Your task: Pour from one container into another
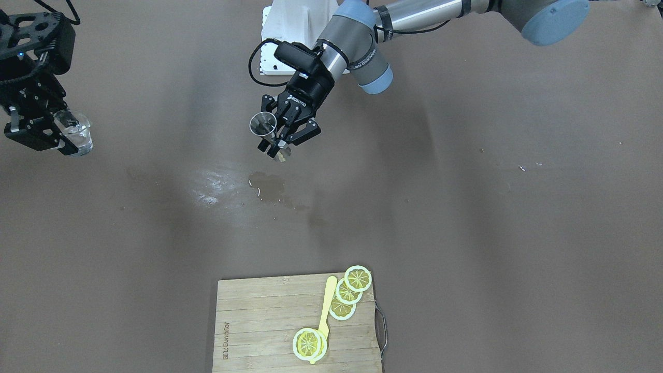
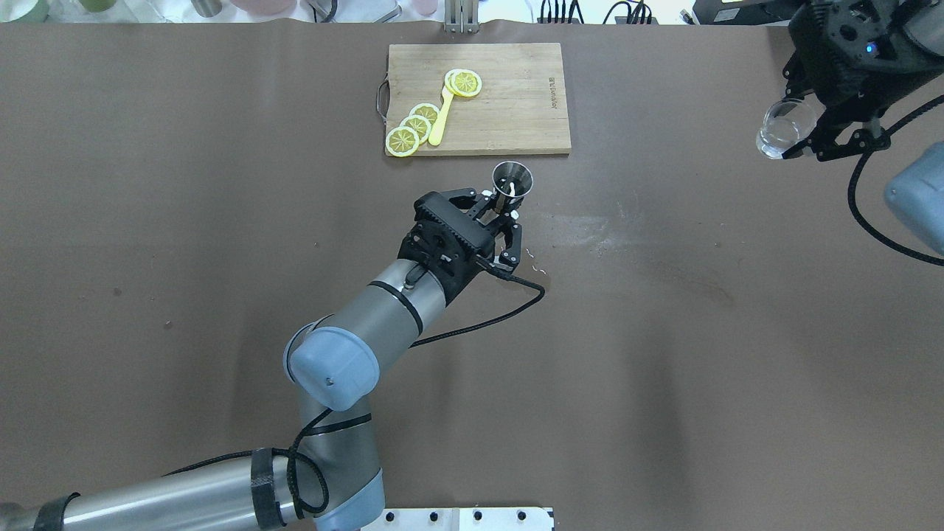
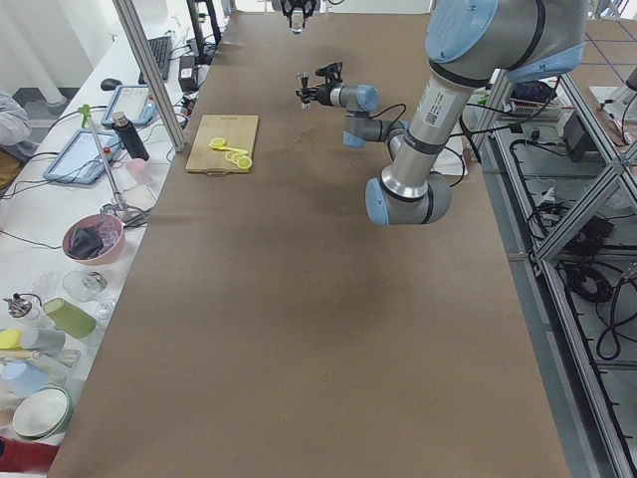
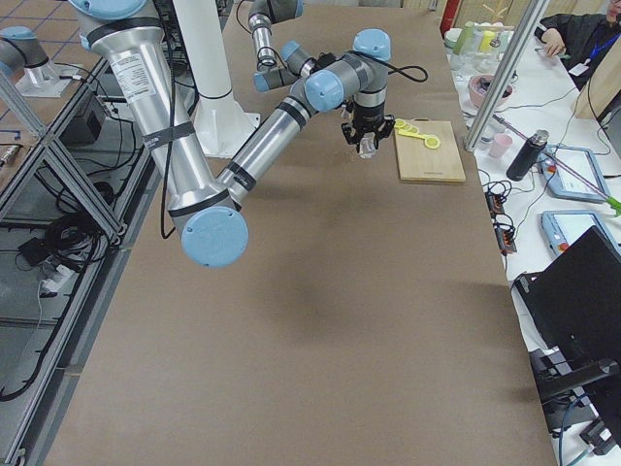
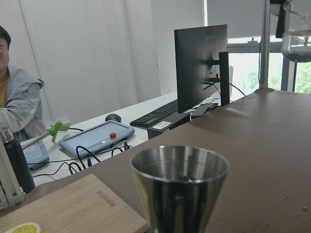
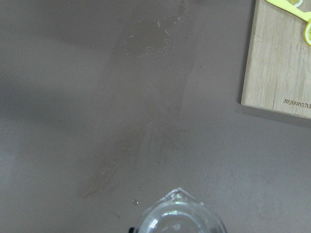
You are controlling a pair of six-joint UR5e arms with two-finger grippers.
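Note:
My left gripper is shut on a small steel jigger cup, held upright above the middle of the table. Far off at the table's right end, my right gripper is shut on a clear glass beaker with a little water in it, lifted off the table. The beaker also shows at the top right of the left wrist view. The two containers are wide apart.
A wet spill patch lies on the brown table below the jigger. A wooden cutting board with lemon slices and a yellow spoon sits at the far edge. A cable trails behind the left wrist.

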